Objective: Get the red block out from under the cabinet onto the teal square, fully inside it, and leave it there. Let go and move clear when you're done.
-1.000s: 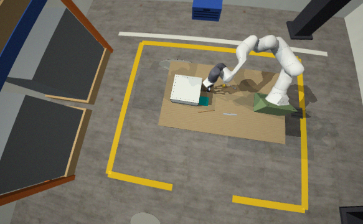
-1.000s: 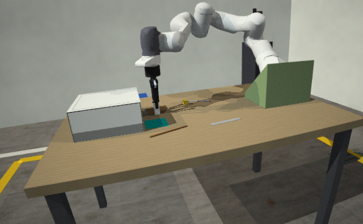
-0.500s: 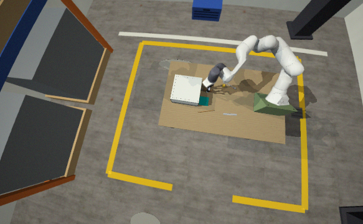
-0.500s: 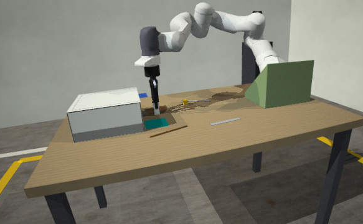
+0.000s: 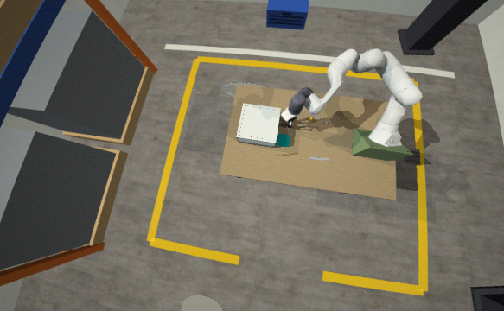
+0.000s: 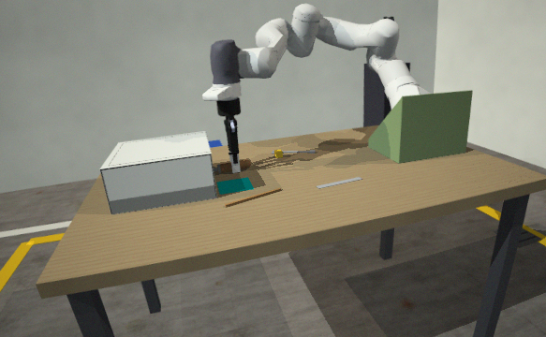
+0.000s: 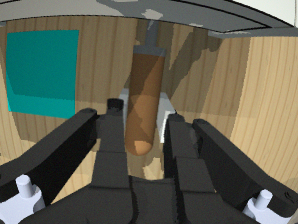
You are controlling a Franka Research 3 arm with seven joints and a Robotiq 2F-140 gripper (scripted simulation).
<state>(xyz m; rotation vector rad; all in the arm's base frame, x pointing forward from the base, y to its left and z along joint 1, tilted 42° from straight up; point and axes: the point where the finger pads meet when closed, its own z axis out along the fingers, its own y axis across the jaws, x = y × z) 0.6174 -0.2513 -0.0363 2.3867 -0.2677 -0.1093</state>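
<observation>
Hand [image 7: 145, 137]: closed on brown stick [image 7: 144, 99], tip at cabinet [image 6: 160, 169] foot | Red block: hidden, likely under cabinet | Teal square [image 6: 234, 185]: bare, beside cabinet on worktop [image 6: 301, 211] | Progress: early; raking, placing, release remain

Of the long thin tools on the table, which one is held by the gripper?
The brown-handled tool beside the white cabinet: the gripper is shut on its handle. The wooden stick, grey bar and yellow-handled tool lie free.
</observation>
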